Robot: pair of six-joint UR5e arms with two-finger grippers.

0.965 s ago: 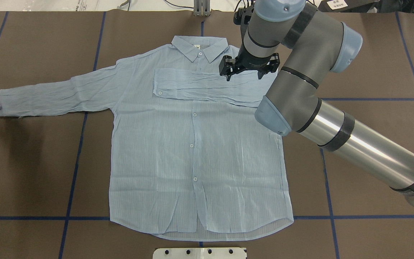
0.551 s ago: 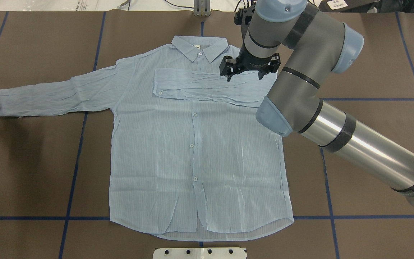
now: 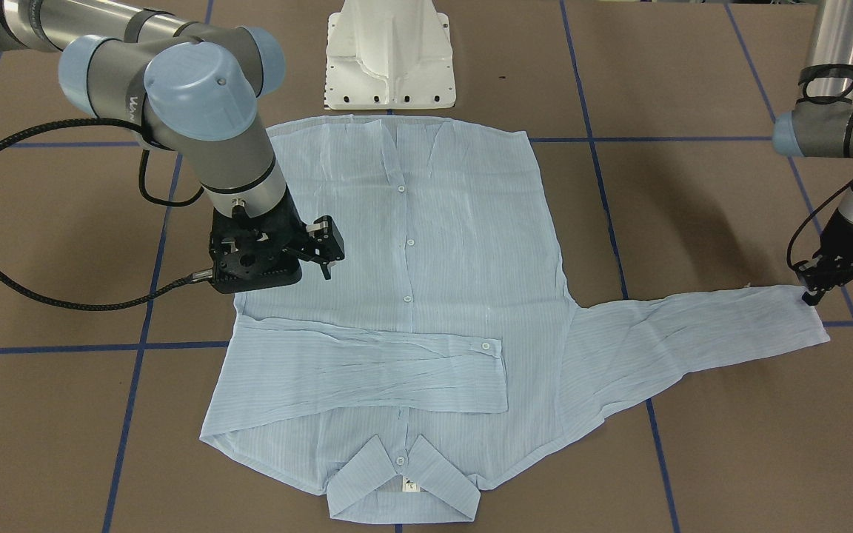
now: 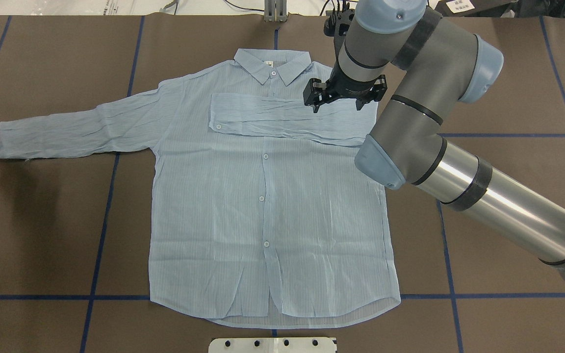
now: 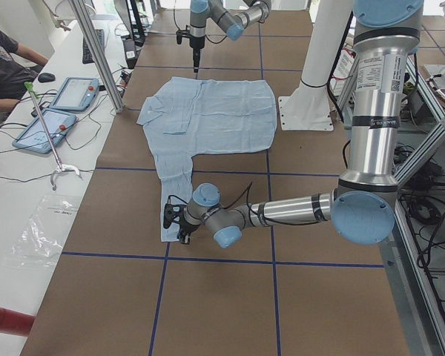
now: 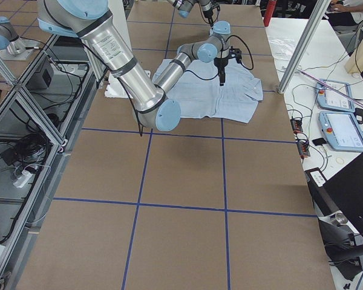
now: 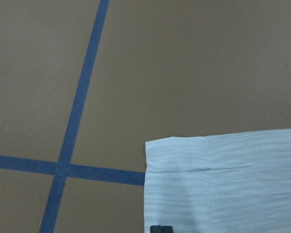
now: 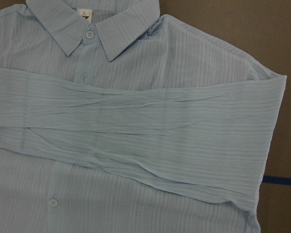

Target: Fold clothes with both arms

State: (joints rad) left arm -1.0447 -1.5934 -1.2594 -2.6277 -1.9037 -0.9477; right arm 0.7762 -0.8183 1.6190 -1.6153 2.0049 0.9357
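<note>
The pale blue striped shirt (image 4: 263, 196) lies flat, front up, with its collar (image 4: 272, 66) at the far side. One sleeve (image 4: 282, 117) is folded across the chest. The other sleeve (image 4: 76, 130) stretches out to the left. My right gripper (image 4: 344, 98) is open and empty, hovering over the shirt's shoulder by the folded sleeve; it also shows in the front view (image 3: 323, 255). My left gripper (image 3: 815, 292) is at the outstretched sleeve's cuff (image 7: 174, 160). Only one black fingertip (image 7: 161, 229) shows over the cloth, but the gripper is nearly closed.
The brown table (image 4: 507, 257) carries a grid of blue tape lines. The white pedestal base (image 3: 389, 52) stands just in front of the shirt's hem. A bench with tablets (image 5: 55, 111) and a person runs along the table's far side.
My right gripper has barely moved over the shoulder. My left gripper has stayed in place at the cuff. The shirt looks unchanged.
</note>
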